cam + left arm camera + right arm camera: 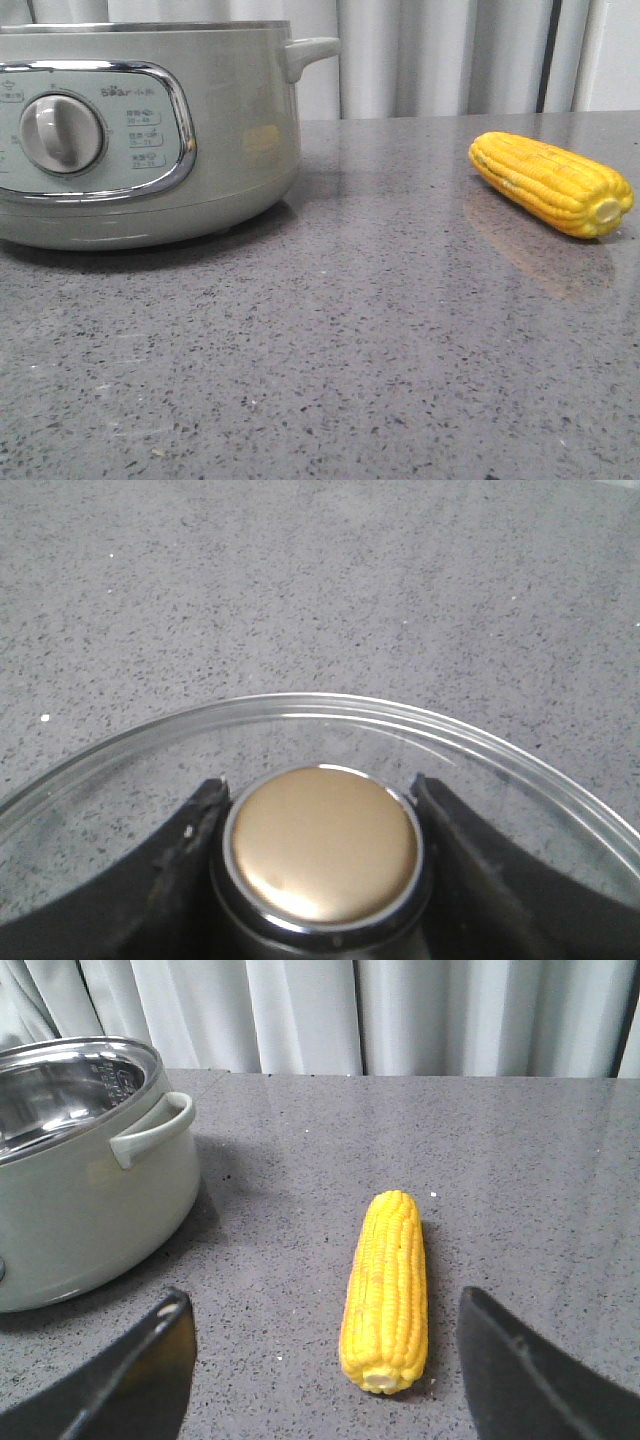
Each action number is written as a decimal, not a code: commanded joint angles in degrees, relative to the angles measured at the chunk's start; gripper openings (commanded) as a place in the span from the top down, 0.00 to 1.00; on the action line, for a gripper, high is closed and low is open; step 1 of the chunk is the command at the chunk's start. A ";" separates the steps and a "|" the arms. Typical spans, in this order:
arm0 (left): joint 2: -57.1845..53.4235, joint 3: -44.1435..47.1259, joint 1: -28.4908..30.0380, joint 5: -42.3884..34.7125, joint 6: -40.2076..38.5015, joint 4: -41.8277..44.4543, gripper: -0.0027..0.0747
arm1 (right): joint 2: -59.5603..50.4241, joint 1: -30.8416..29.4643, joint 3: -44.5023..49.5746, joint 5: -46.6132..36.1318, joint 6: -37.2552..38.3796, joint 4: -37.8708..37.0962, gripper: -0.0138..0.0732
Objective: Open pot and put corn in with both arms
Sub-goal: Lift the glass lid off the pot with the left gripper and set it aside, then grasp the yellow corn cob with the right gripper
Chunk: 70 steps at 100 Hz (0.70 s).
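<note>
Corn (387,1290) between spread right hand (325,1370); left hand (320,855) clamps lid knob (322,845); pot (150,130) uncovered.

One pot (230,120); one corn cob (553,184); one glass lid (420,720) with one gold knob (320,842).

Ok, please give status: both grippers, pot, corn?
Left gripper shut on gold knob of glass lid. Right gripper open, straddling yellow corn cob. Grey-green pot open. Nothing between.

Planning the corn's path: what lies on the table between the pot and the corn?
Nothing: in the front view only bare speckled grey table separates the pot from the corn.
</note>
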 commanded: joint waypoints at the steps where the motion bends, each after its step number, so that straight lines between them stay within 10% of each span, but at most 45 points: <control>1: -1.12 -0.36 -0.40 -3.81 -0.18 -0.45 0.64 | 0.85 -0.27 -2.01 -4.06 -0.38 -0.48 0.30; 18: -1.12 1.37 -0.40 -3.81 -0.18 -0.45 0.48 | 0.85 -0.27 -2.01 -4.06 -0.38 -0.48 0.30; 70: -15.48 -5.67 -6.10 -4.99 -0.73 -0.95 0.48 | 11.11 -0.27 -12.81 5.57 -0.38 -0.48 0.30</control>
